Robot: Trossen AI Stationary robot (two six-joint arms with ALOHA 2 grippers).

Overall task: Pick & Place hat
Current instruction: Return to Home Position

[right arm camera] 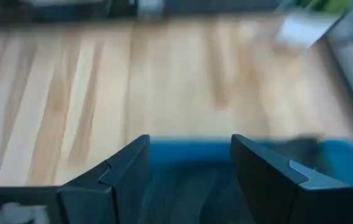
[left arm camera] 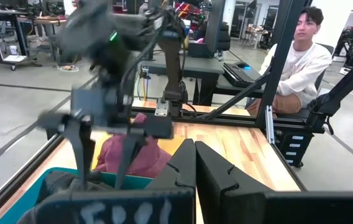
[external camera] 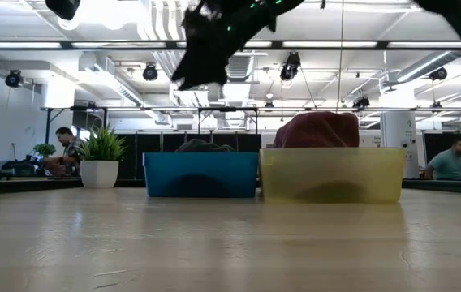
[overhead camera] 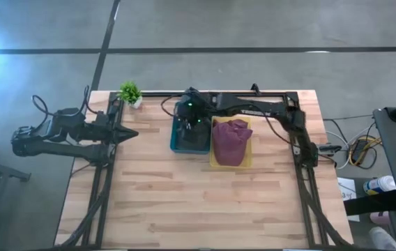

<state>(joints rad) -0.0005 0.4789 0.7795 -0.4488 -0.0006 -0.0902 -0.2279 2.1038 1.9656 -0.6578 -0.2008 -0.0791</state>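
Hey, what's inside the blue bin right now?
A dark cap mounds just above the rim of the blue bin. Whether more lies beneath it cannot be seen: the wall hides it at table height, and from above the right claw, open, covers much of it.

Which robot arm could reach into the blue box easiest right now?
The right one, probably. The right gripper hangs open over the blue bin, where a black cap lies. The left gripper is shut and off by the table's left side, near the little plant.
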